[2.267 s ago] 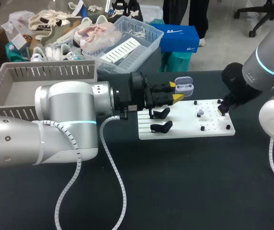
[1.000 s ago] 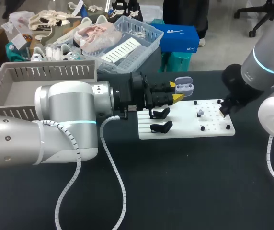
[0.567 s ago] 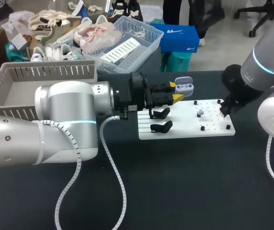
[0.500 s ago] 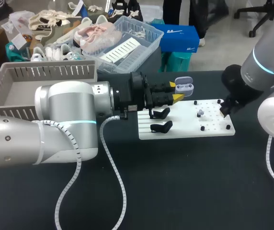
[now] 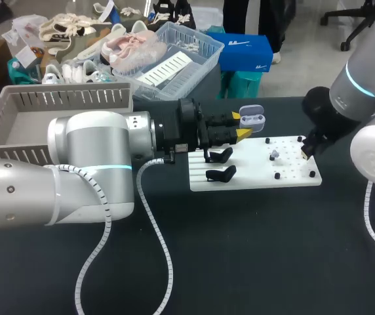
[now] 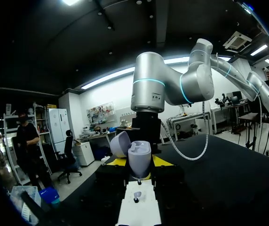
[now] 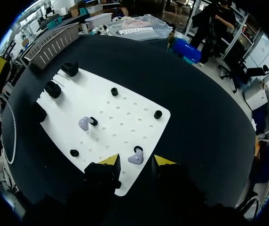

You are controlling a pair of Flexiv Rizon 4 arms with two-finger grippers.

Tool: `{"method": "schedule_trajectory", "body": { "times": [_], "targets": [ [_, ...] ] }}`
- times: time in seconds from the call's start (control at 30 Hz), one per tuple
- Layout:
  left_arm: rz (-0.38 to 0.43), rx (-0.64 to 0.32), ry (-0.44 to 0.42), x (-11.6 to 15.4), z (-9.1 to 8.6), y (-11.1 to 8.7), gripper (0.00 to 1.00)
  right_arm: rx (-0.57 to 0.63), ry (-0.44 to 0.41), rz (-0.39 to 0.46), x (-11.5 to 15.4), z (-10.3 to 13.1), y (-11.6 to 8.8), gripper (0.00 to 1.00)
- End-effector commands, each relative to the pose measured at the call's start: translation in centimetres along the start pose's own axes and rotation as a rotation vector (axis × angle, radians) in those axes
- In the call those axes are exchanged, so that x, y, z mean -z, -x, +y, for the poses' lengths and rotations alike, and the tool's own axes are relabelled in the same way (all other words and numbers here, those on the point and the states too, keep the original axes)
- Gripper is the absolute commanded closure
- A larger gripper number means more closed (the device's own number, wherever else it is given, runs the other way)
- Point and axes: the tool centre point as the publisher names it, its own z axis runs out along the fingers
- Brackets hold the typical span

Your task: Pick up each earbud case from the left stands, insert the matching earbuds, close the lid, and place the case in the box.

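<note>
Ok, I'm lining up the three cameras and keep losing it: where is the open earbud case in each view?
Head view: the open earbud case is at the left gripper's yellow tips, by the white board's far edge.
Left wrist view: the case stands between its own fingers, lid swung back, above the board.
Right wrist view: not clearly in it.
Shared landmark: the white board.

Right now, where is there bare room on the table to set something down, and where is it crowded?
The widest bare patch is the black table between the white board's near edge and the table's front, right of the left arm's cable. Crowded: the board's left with the stands, and its right, where the right gripper hangs over an earbud.
</note>
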Motion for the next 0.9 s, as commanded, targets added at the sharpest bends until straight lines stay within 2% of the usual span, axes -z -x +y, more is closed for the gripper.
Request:
{"method": "schedule_trajectory", "body": {
  "times": [0.03,0.07,0.1,0.17,0.53,0.9],
  "targets": [
    [-0.002,-0.002,0.004,-0.06,-0.01,-0.06,1.00,0.003,0.010,0.010,-0.43,-0.10,0.43,0.60],
    [-0.002,-0.002,0.004,-0.06,-0.01,-0.06,1.00,0.003,0.011,0.010,-0.47,-0.09,0.43,0.61],
    [-0.002,-0.002,0.004,-0.06,-0.01,-0.06,1.00,0.003,0.012,0.011,-0.49,-0.09,0.43,0.72],
    [-0.002,-0.002,0.004,-0.06,-0.01,-0.06,1.00,0.002,0.013,0.013,-0.52,-0.07,0.41,0.76],
    [-0.002,-0.002,0.004,-0.06,-0.01,-0.06,1.00,-0.009,0.011,0.014,-0.42,0.04,-0.08,0.68],
    [-0.002,-0.002,0.004,-0.06,-0.01,-0.06,1.00,-0.016,0.017,0.009,-0.67,0.08,-0.26,0.74]
  ]
}}
